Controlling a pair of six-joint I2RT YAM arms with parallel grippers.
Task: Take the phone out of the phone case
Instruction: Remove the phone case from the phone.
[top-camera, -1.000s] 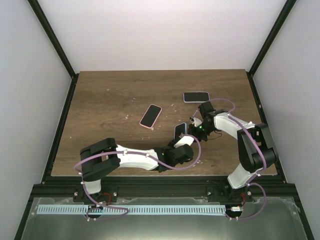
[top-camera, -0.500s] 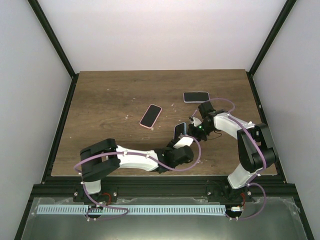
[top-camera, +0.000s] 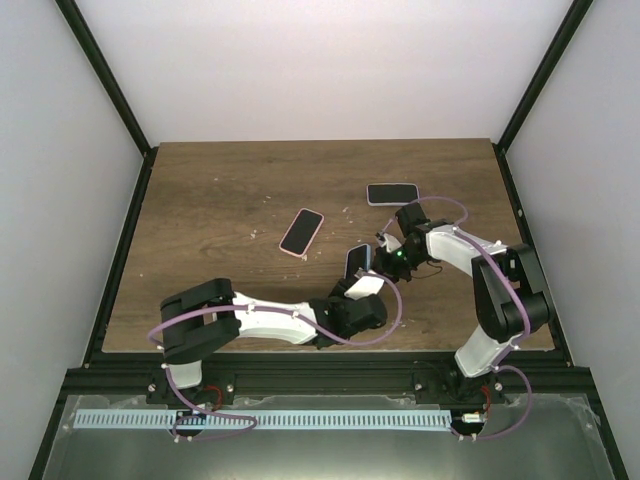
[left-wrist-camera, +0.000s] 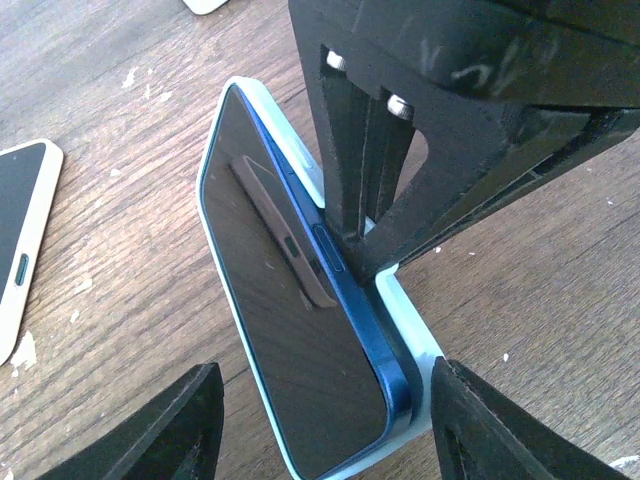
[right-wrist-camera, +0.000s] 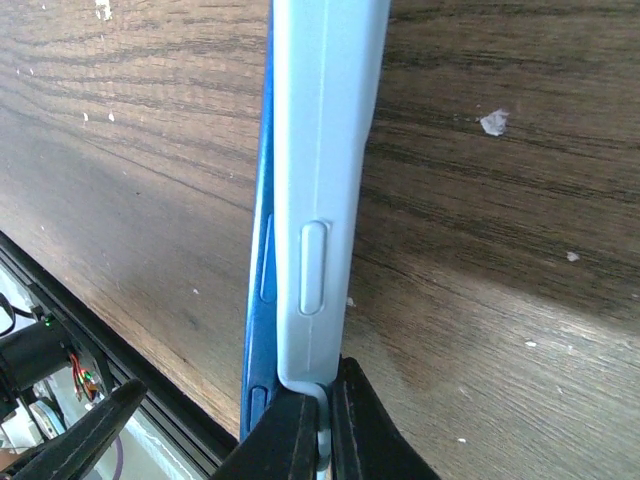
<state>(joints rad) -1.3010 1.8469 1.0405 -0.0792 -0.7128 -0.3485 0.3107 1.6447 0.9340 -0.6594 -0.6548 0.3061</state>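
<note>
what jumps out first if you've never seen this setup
Mid-table, a blue phone stands on edge, peeled partly out of its pale phone case, with the right gripper pinched shut on the case's rim. The left gripper sits open either side of the phone's near end. Farther back lie a pink-cased phone and a dark phone.

Glossy phone (left-wrist-camera: 290, 330), matt case (right-wrist-camera: 325, 120), wood-grain table (left-wrist-camera: 540, 260)

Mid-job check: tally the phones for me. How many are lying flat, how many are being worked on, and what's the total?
Lying flat: 2 (centre phone, far phone)
Up on edge, partly out of the light blue case: 1 (blue phone)
Total: 3
</note>
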